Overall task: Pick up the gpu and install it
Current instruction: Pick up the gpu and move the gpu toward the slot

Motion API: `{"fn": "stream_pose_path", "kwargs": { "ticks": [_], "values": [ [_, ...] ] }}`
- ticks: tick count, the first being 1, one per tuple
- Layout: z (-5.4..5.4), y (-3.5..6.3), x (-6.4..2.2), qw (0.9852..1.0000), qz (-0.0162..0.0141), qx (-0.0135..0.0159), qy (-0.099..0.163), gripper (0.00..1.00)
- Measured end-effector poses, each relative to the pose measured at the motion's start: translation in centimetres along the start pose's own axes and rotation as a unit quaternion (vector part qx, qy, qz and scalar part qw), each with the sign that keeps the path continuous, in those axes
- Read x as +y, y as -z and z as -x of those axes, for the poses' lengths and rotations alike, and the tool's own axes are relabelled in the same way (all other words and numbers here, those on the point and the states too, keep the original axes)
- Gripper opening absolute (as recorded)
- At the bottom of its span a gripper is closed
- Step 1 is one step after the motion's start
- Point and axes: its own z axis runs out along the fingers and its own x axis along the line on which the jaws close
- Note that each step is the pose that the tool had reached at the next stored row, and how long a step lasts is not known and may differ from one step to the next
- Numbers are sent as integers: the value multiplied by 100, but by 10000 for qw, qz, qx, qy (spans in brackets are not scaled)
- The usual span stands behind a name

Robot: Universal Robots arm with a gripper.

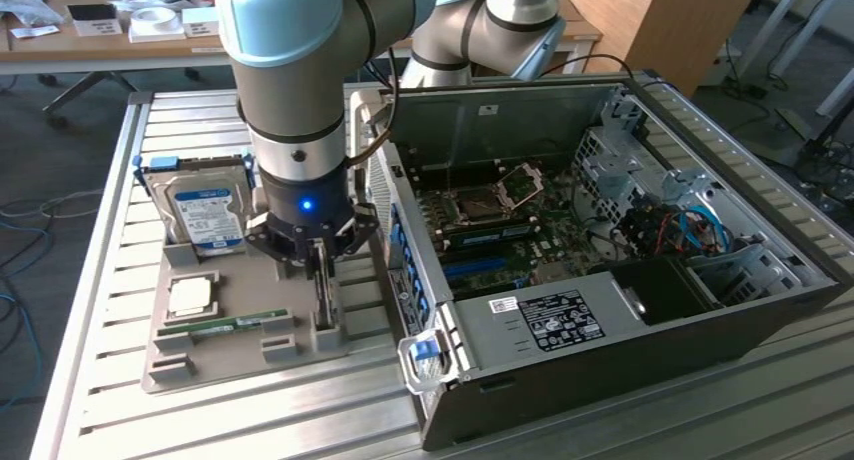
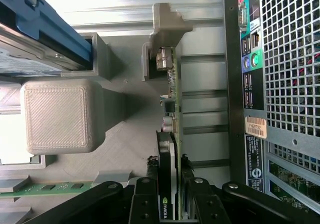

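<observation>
Where the gripper (image 1: 316,267) (image 2: 169,176) comes down on the grey tray (image 1: 200,375), it straddles the gpu (image 1: 324,305) (image 2: 170,139) at one end of the card, with a black jaw on each side. Whether it has clamped on the card or merely brackets it cannot be told. The gpu stands on edge in a slot of the tray, not yet in the machine. It is a thin card with a black cooler face carrying a small green logo on one side and a green circuit board on the other. Small silver parts run along its upper edge, and its far end is seated in a grey printed post (image 2: 165,26). One such card is visible. The tray also carries one silver hard drive (image 1: 211,215) (image 2: 30,59) with a blue-and-white label in a blue carrier, one pale square block (image 1: 191,295) (image 2: 57,116), and one slim green RAM stick (image 1: 220,325) (image 2: 45,188) standing on edge. Just beside the tray, on the exterior view's right, lies one open computer case (image 1: 601,315) (image 2: 290,59), its motherboard (image 1: 501,230) exposed and its meshed rear panel near the card. Tray and case both rest on one slatted metal table (image 1: 107,410) (image 2: 125,4).
</observation>
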Motion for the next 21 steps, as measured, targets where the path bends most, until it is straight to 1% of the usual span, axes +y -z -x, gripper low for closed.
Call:
{"fn": "stream_pose_path", "kwargs": {
  "ticks": [6,7,21],
  "values": [
    [0,0,0,10000,0,0,0,29],
    [0,0,0,10000,0,0,0,27],
    [0,0,0,10000,3,1,29,27]
  ]
}}
